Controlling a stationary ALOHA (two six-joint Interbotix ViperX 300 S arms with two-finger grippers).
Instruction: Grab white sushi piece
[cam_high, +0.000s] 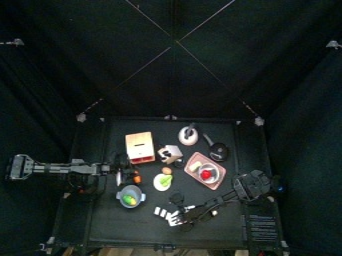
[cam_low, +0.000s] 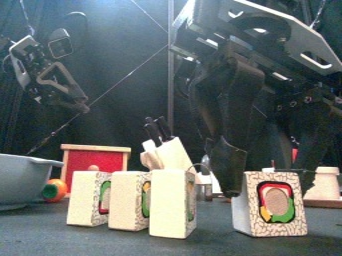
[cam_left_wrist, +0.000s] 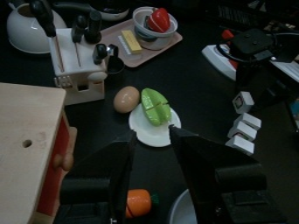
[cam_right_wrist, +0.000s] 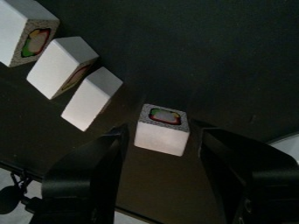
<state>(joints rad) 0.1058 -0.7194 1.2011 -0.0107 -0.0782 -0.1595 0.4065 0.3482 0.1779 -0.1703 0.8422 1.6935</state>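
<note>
Several white rice sushi pieces with coloured fillings stand near the table's front edge. In the front view three stand together and one stands apart to the right. My right gripper hovers over them, open. In the right wrist view its jaws stand either side of the lone piece, above it and not touching, and the other three line up beyond it. My left gripper is open and empty, over the table's left part.
A wooden box, a knife block, a kettle and a pink tray with a bowl stand behind. An egg and a green leaf on a white plate lie mid-table. A grey bowl stands front left.
</note>
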